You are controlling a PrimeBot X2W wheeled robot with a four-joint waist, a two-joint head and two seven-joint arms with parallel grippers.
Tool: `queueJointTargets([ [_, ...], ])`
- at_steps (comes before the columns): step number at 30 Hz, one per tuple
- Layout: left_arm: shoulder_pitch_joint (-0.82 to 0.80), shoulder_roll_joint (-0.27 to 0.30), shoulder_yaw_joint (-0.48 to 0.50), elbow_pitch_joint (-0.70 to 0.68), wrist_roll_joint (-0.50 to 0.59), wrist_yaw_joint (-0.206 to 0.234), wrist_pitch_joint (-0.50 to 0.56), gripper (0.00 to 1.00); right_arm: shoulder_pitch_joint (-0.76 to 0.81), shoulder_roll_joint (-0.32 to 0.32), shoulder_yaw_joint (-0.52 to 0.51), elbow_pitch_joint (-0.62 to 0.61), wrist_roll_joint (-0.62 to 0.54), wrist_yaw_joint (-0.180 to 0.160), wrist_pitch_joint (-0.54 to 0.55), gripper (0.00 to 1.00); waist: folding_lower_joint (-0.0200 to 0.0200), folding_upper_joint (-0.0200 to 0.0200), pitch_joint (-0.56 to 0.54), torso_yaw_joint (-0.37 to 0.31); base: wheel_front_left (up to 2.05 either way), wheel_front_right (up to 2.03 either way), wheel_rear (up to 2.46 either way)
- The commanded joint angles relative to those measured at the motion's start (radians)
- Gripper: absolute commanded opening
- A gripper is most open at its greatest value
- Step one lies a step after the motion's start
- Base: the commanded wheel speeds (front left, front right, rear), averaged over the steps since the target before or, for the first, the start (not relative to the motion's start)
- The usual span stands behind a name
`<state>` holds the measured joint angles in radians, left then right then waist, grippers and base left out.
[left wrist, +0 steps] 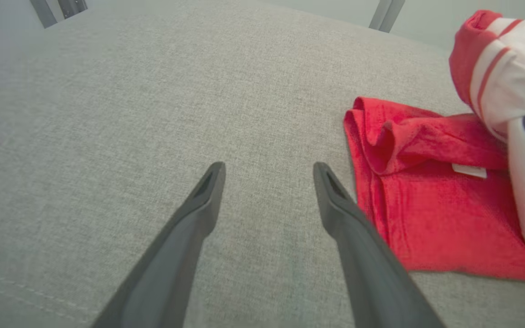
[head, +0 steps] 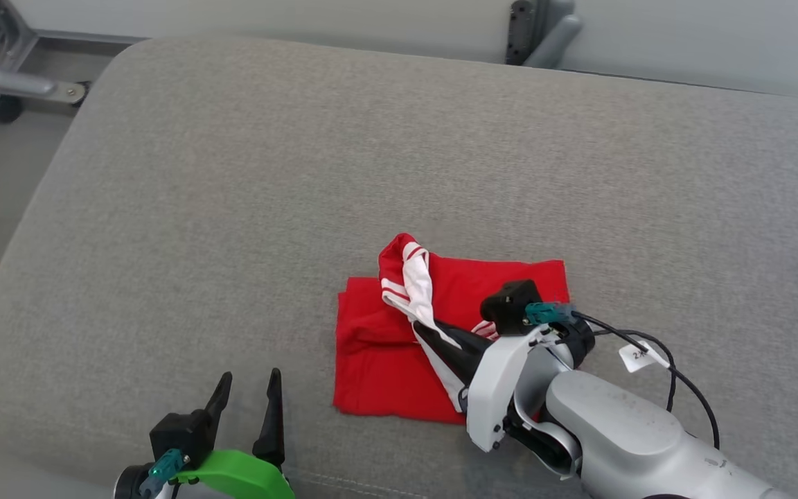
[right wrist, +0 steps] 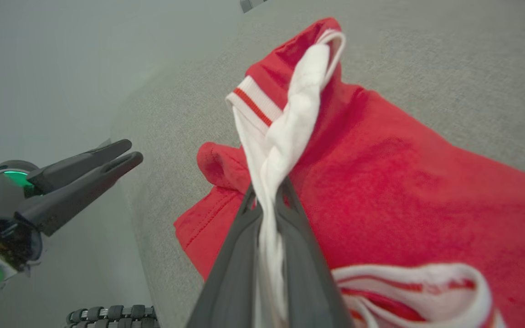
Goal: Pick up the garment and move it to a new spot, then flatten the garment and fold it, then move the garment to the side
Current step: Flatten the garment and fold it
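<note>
Your right gripper [head: 421,327] [right wrist: 267,191] is clenched on the garment [head: 385,374] [left wrist: 426,218] [right wrist: 404,182]. Its fingers pinch a twisted white sleeve [head: 416,287] [right wrist: 290,136], which rises past the fingertips to a red-striped cuff [right wrist: 255,102]. The red body of the garment lies folded on the grey cushion [head: 302,173], beneath this gripper and spreading ahead of it and to its right. A second white, red-striped band [right wrist: 408,282] lies on the red cloth close by the fingers' base. Your left gripper [head: 250,378] [left wrist: 268,166] [right wrist: 132,151] is spread wide and grasps nothing, with bare cushion between its fingers. The garment's folded edge lies just to the right of its right finger, apart from the tip. A small white tag [left wrist: 469,171] shows on the red cloth further right of that gripper.
</note>
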<state>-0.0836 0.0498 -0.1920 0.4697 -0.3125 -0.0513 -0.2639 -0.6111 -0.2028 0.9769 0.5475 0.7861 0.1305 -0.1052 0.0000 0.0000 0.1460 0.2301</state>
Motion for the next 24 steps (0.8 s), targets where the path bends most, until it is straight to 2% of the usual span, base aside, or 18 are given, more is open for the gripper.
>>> queueJointTargets([
  [1,-0.009,0.002,-0.004,0.0,-0.009,0.008,0.0,1.0,-0.015,0.01,0.008,0.025,0.011,0.0,0.001,0.0,0.0,0.0,0.026,0.098,0.0,0.0,0.0],
  [4,-0.004,0.002,-0.015,-0.002,-0.017,0.012,0.0,1.0,-0.035,0.036,0.036,0.074,0.027,0.0,-0.012,0.0,0.0,0.0,0.032,0.121,0.0,0.0,0.0],
  [5,-0.002,0.002,-0.015,-0.003,-0.019,0.016,0.0,1.0,-0.044,0.041,0.043,0.089,0.033,0.0,-0.018,0.31,0.0,0.0,0.034,0.123,0.0,0.0,0.0],
  [6,-0.001,0.002,-0.015,-0.006,-0.021,0.018,0.0,1.0,-0.052,0.046,0.046,0.103,0.037,0.0,-0.024,0.95,0.0,0.0,0.035,0.123,0.0,0.0,0.0],
  [7,0.001,0.002,-0.008,-0.01,-0.023,0.025,0.0,1.0,-0.067,0.057,0.042,0.12,0.047,0.0,-0.062,1.0,0.0,0.0,0.037,0.115,0.0,0.0,0.0],
  [12,-0.003,0.002,0.019,-0.022,-0.022,0.032,0.0,1.0,-0.096,0.05,-0.009,0.081,0.089,0.0,-0.145,1.0,0.0,0.0,0.036,0.064,0.0,0.0,0.0],
  [20,-0.017,0.002,0.048,-0.031,-0.005,0.028,0.0,1.0,-0.005,-0.067,-0.199,-0.069,0.07,0.0,-0.159,1.0,0.0,0.0,0.023,-0.021,0.0,0.0,0.0],
  [24,-0.016,0.002,0.053,-0.026,0.0,0.022,0.0,1.0,0.071,-0.111,-0.216,-0.11,0.06,0.0,-0.159,1.0,0.0,0.0,0.017,-0.042,0.0,0.0,0.0],
])
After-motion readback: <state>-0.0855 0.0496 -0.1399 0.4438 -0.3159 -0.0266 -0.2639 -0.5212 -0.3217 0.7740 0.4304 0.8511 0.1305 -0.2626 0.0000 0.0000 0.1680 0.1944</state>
